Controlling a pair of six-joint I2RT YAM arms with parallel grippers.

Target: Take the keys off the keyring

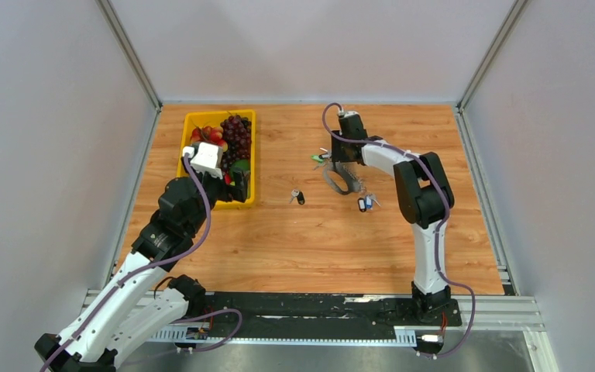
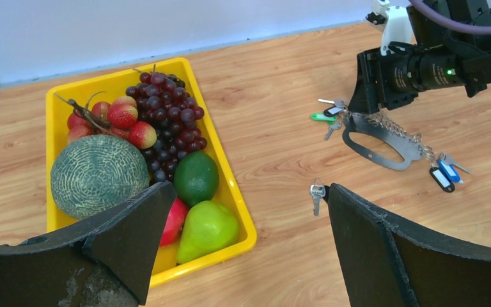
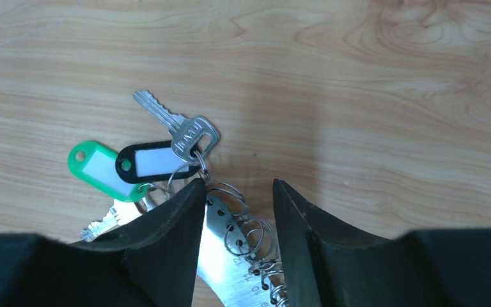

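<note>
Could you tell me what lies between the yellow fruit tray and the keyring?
A loose black-tagged key lies between tray and keyring, seen in the top view.

Bolted to a black mounting rail (image 1: 310, 306), the left arm (image 1: 151, 256) and right arm (image 1: 422, 198) pair white shells with black joints, a purple cable (image 1: 208, 217) trailing each. A green light (image 2: 449, 71) glows on the right arm's wrist. The left gripper (image 2: 249, 187) has scuffed black wedge fingers (image 2: 121, 236).

I'm straddling the keyring (image 3: 220, 256) with my right gripper (image 3: 238, 192), its wire coils sitting between my black fingers (image 3: 166, 243). Just past my tips, a silver key (image 3: 178, 125), black tag (image 3: 148, 162) and green tag (image 3: 98, 167) are lying bunched on the wooden table (image 3: 371, 96), a second key (image 3: 110, 219) peeking out beside one finger.
</note>
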